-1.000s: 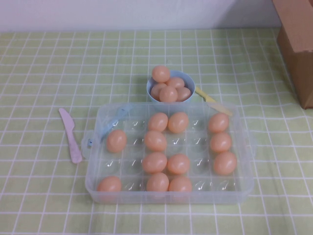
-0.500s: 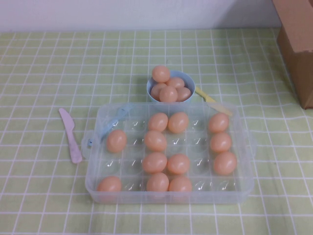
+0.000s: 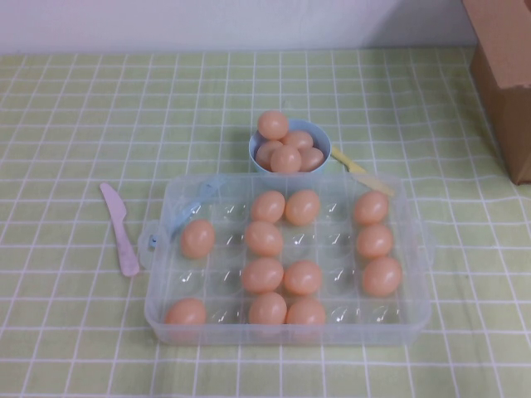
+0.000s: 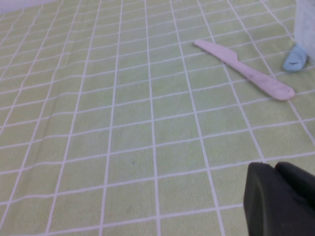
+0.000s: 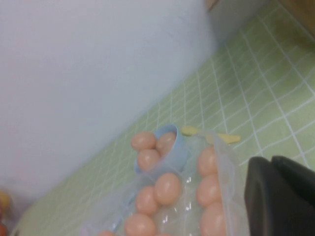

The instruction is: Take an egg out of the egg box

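The clear plastic egg box [image 3: 415, 319] lies open in the middle of the table with several peach-orange eggs [image 3: 382, 276] in its wells. Neither gripper shows in the high view. My right gripper [image 5: 271, 160] is shut and empty, in front of the egg box [image 5: 227, 162], facing the eggs [image 5: 210, 191] in its right column. My left gripper [image 4: 275, 167] is shut and empty, low over the green checked cloth, left of the box, where the handle end of a blue plastic knife shows at the frame edge.
A light-blue bowl [image 3: 328, 145] heaped with eggs stands just behind the box. A pink plastic knife [image 3: 120, 228] lies to the box's left and a yellow one [image 3: 361, 172] at its back right corner. A brown cardboard box [image 3: 506, 75] stands at the far right.
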Tool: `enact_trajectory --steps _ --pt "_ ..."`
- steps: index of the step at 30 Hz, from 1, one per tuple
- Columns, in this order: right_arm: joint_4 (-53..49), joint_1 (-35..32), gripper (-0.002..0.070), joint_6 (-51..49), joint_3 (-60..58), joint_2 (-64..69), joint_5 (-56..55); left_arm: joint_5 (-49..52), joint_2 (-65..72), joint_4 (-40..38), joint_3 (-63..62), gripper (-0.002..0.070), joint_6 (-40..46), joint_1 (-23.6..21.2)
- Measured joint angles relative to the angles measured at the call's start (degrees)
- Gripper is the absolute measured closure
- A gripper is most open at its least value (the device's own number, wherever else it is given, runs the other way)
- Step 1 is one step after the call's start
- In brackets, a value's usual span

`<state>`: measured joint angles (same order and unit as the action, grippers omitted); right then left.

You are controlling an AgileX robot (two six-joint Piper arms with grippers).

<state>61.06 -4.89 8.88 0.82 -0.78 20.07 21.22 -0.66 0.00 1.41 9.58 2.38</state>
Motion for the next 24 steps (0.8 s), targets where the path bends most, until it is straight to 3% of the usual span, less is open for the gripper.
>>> enact_trajectory --steps 5,13,24 --pt "-15.88 0.0 0.0694 0.51 11.13 6.5 11.27 0.0 0.0 0.0 0.0 0.0678 0.0 0.0" --pt "-38.56 0.0 0.0694 2.53 32.02 30.7 32.89 0.0 0.0 0.0 0.0 0.0678 0.0 0.0" --pt "-44.22 3.16 0.0694 11.1 45.64 58.41 44.73 0.0 0.0 0.0 0.0 0.0678 0.0 0.0"
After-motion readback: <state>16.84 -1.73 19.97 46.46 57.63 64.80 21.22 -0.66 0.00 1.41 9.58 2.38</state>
